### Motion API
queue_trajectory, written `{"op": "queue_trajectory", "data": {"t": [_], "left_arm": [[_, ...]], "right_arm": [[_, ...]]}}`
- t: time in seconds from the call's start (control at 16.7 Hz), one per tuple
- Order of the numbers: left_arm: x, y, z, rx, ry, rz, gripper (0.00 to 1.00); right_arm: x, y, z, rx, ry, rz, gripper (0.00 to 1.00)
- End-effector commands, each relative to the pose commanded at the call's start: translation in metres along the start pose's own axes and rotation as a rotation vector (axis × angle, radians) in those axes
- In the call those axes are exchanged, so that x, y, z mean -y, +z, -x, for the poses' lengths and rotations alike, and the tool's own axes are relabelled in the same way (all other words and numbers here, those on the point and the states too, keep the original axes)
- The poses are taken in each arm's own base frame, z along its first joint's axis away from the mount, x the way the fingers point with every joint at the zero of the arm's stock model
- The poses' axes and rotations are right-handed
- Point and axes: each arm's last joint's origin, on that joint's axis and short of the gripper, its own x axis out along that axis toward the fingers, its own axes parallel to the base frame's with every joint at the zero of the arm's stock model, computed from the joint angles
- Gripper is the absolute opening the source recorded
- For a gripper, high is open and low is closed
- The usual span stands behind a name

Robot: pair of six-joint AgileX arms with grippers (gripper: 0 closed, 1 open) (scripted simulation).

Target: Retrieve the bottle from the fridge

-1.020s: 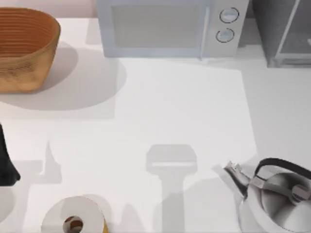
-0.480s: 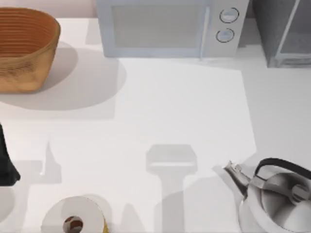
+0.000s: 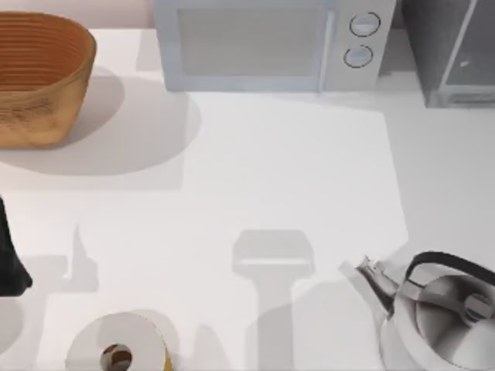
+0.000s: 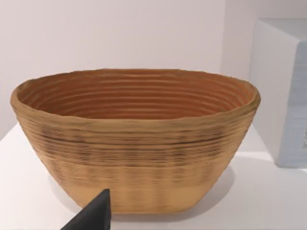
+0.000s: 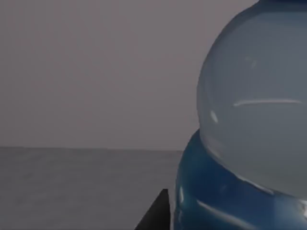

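Sitting just beside the right jaws, the bottle [image 5: 254,120].

Open middle, crowded edges
The table [image 3: 294,170] centre lies bare. Basket [image 3: 39,77] blocks far left, microwave [image 3: 267,42] and fridge [image 3: 448,50] line the back, kettle [image 3: 441,313] crowds near right, paper roll [image 3: 120,348] near left.
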Motion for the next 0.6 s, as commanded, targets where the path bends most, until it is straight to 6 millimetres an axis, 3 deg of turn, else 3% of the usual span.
{"op": "queue_trajectory", "data": {"t": [0.12,0.6], "left_arm": [[0.0,0.0,0.0,0.0,0.0,0.0,1.0],[0.0,0.0,0.0,0.0,0.0,0.0,1.0]], "right_arm": [[0.0,0.0,0.0,0.0,0.0,0.0,0.0],[0.0016,0.0006,0.0005,0.001,-0.003,-0.001,0.0]]}}
